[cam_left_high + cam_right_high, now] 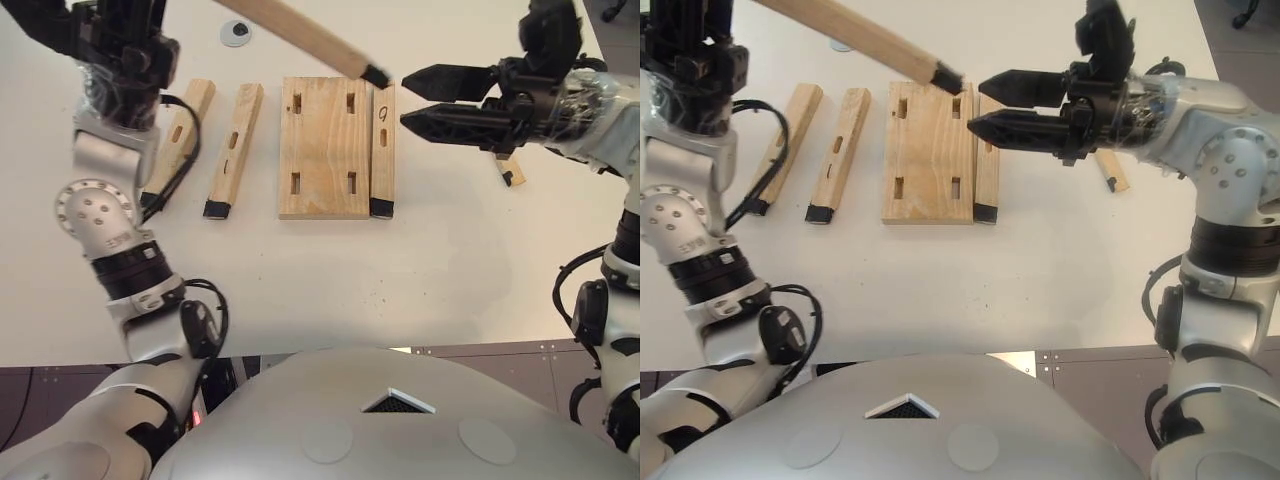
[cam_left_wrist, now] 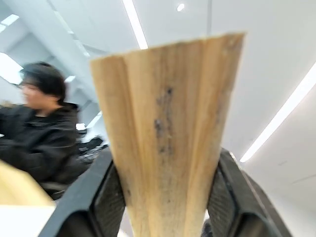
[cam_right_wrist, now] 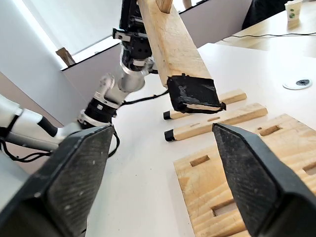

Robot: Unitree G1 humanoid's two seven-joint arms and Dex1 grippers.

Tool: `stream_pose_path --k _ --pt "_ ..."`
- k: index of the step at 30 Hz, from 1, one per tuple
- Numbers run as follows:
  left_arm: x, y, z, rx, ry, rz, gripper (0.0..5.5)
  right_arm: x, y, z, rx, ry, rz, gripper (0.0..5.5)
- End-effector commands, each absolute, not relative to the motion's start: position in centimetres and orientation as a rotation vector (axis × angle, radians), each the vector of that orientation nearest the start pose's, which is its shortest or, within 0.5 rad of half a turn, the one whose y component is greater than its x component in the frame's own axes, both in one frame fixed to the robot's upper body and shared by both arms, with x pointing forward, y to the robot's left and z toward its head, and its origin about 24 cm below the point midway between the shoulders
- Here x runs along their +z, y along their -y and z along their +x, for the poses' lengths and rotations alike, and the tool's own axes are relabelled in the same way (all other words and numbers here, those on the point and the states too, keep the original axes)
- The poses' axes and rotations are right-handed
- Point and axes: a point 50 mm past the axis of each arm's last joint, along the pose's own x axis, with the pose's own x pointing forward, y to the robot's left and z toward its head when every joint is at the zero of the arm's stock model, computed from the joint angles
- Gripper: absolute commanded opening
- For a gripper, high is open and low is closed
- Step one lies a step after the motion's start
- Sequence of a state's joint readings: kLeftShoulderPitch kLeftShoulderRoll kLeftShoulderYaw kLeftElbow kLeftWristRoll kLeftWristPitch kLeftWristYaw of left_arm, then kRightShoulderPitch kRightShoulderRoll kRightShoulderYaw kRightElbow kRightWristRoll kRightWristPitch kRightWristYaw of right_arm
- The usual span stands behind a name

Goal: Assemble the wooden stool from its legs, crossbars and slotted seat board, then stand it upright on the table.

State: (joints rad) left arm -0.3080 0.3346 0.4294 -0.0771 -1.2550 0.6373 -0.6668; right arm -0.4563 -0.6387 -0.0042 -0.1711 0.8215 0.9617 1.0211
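From the head, the held leg hangs above the desk. Its black-capped end is over the far right corner of the board, which lies flat with four slots facing up. The right gripper sits just beside that cap, fingers spread wide and holding nothing, pointed toward the robot's left. A clash looks the likeliest trouble: cap and fingers are close, so any drift could knock the leg askew. It could also drive the cap onto the second leg, which lies tight against the board's right edge, and shove both out of line. The held leg's long axis runs on a diagonal from far left to near right, cap leading. The second leg and the two slotted pieces left of the board lie roughly front to back, black ends nearest the robot. A small piece lies partly hidden under the right arm. In the left wrist view, the left gripper is clamped on the held leg, a finger against each side face, and the leg runs straight away from the camera. Gripped this far from the cap, it could pivot in the fingers if the cap catches. In the right wrist view the cap faces the camera between the wide-set fingers but apart from both, above the board, and the leg recedes behind it toward the left arm.
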Motion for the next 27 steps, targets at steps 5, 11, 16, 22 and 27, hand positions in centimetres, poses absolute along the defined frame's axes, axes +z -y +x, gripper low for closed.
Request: stream_pose_path --k 5,11,16,22,27 --pt "13.6 -22.5 26.8 -0.879 0.045 -0.569 2.01 12.0 16.7 28.3 1.091 -0.38 -0.022 3.87" --pt "14.3 -22.0 26.3 -0.906 -0.005 -0.457 2.01 12.2 17.5 31.6 0.823 -0.264 -0.03 3.87" --pt "15.5 -22.9 26.1 -0.898 0.014 -0.425 2.01 11.9 17.2 31.2 0.869 -0.281 -0.029 3.87" --pt "13.5 -22.9 26.1 -0.906 -0.075 -0.362 2.01 11.7 17.4 31.4 0.881 -0.297 -0.033 3.87" --pt "11.6 -23.4 27.4 -0.915 -0.089 -0.319 2.01 11.8 17.2 31.5 0.906 -0.306 -0.04 3.87"
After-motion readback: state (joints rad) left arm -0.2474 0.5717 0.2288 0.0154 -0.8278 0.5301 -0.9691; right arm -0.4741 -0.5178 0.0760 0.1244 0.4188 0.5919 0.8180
